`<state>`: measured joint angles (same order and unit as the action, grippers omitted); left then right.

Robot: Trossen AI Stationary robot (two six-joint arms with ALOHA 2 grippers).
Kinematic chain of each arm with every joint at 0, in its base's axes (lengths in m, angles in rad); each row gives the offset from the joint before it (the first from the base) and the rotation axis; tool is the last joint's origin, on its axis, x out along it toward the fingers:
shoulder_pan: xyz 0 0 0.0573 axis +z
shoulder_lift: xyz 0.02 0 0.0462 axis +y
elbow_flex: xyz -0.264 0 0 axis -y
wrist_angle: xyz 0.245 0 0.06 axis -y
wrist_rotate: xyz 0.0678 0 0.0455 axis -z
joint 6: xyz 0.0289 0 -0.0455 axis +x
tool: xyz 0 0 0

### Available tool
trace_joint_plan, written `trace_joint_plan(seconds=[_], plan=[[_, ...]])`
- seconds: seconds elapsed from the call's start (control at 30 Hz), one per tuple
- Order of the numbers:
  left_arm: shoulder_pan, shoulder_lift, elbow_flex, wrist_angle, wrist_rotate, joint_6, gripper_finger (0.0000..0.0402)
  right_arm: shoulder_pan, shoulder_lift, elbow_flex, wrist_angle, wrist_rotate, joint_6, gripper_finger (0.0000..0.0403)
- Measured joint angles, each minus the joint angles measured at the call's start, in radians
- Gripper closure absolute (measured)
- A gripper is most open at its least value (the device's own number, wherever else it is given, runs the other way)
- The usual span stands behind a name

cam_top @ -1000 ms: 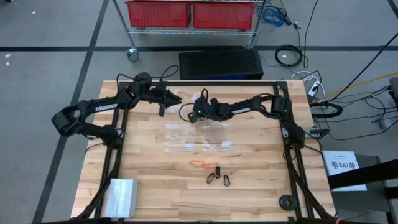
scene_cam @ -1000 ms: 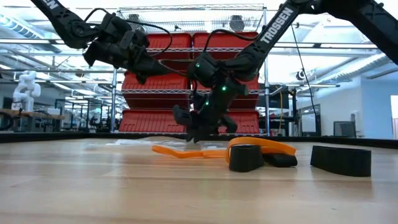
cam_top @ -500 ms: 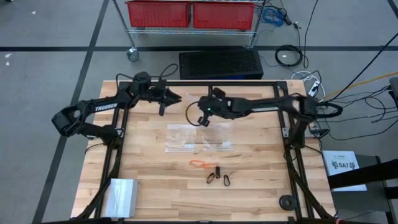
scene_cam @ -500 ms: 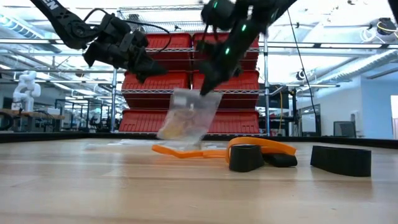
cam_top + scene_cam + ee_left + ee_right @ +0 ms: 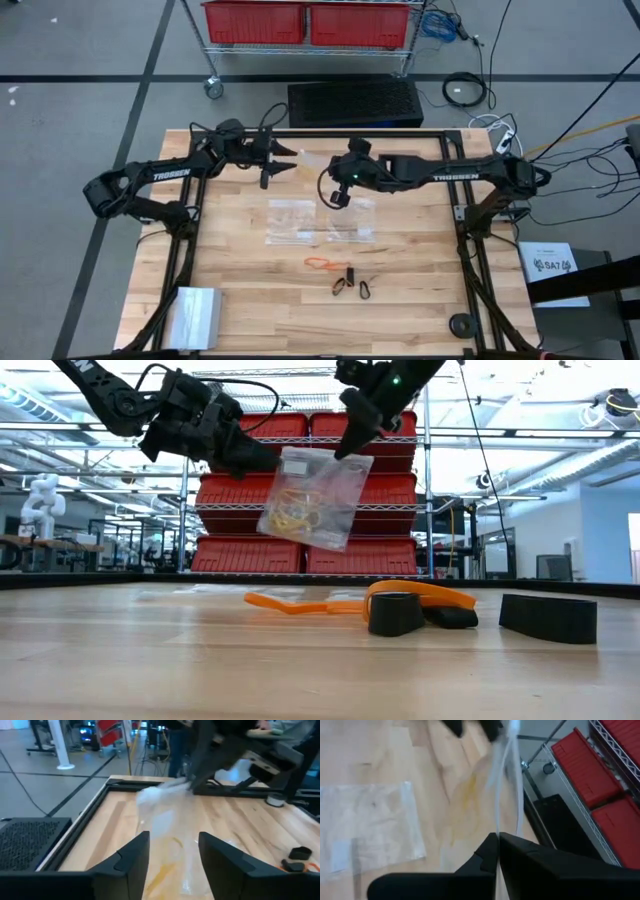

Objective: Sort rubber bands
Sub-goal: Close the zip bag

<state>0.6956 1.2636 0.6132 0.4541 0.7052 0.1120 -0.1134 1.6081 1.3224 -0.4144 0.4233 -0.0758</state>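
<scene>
Item one, the right gripper [image 5: 352, 444]: we find it raised over the far middle of the tabletop [image 5: 250, 300], its fingers [image 5: 492, 851] pinched tight on the top edge of a clear plastic bag [image 5: 312, 497]. The bag hangs free in the air below it, tilted, with a tangle of yellowish rubber bands [image 5: 295, 512] showing through its wall.

Item two, the left gripper [image 5: 287, 158]: we record it just beside that hanging bag, on its left side, also lifted off the wood. Its two fingers [image 5: 131, 859] stand spread apart with the bag seen between them in the left wrist view; we cannot tell whether they touch it.

Item three, two more clear bags [image 5: 318, 222] lying flat side by side at the centre of the tabletop, below the raised bag.

Item four, loose bands on the wood nearer the front edge: an orange band [image 5: 319, 263], and just in front of it a dark band [image 5: 342, 283] and a black band [image 5: 366, 290], near each other but apart.

Item five, a whitish-grey box at the front left corner.

Item six, red bins [image 5: 308, 22] on a wire shelf behind the table.
</scene>
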Motion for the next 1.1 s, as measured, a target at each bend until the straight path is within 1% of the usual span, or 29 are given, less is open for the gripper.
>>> trace_joint_plan(seconds=[0.1,0.33,0.53,0.73,0.8,0.87,1.1], plan=[[0.000,0.000,0.000,0.001,0.000,0.000,0.0215,0.006,-0.002,0.000,-0.016,-0.003,-0.001,0.0402],[0.000,0.000,0.000,0.012,-0.003,-0.001,0.0214,0.005,-0.004,0.000,-0.022,-0.003,-0.015,0.0403],[0.000,0.000,0.000,0.012,-0.052,-0.001,0.0214,0.020,-0.004,0.000,-0.017,-0.004,-0.027,0.0403],[-0.031,0.000,0.000,0.018,-0.050,0.002,0.0220,0.031,-0.004,0.000,-0.017,-0.006,-0.029,0.0403],[-0.043,0.000,0.000,0.019,-0.049,0.008,0.0235,0.030,-0.004,0.000,-0.016,-0.006,-0.036,0.0403],[-0.052,0.000,0.000,0.028,-0.048,0.019,0.0260,0.030,-0.004,0.000,-0.016,-0.006,-0.039,0.0403],[-0.063,0.000,0.000,0.036,-0.047,0.034,0.0383,0.030,-0.006,0.000,-0.017,-0.006,-0.030,0.0399]])
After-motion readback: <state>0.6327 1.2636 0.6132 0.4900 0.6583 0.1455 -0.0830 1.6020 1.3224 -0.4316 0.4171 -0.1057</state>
